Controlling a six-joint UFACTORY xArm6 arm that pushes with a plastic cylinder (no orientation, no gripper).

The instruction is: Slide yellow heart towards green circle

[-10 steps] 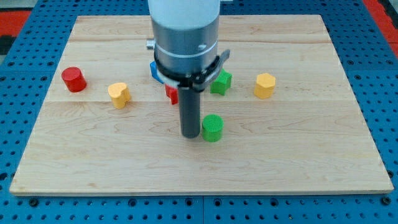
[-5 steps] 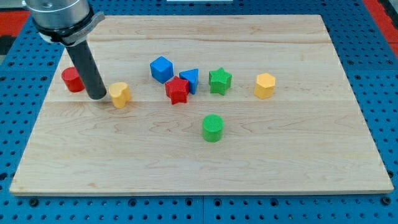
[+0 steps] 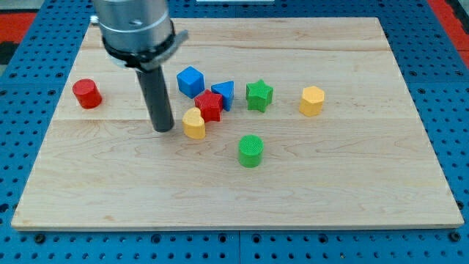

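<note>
The yellow heart (image 3: 193, 123) lies near the board's middle, touching or almost touching the red star (image 3: 209, 106) above it to the right. The green circle (image 3: 250, 150) stands lower and to the right of the heart, with a gap between them. My tip (image 3: 163, 129) rests on the board just left of the yellow heart, a small gap apart.
A blue cube (image 3: 190, 81), a blue triangle (image 3: 223, 94) and a green star (image 3: 259, 95) cluster above the heart. A yellow hexagon (image 3: 311, 100) sits at the right. A red cylinder (image 3: 86, 94) sits at the left. The wooden board (image 3: 352, 183) lies on a blue pegboard.
The rod swept from beside the green circle to the left, then back right. The yellow heart slid right, from near the red cylinder to beside the red star.
</note>
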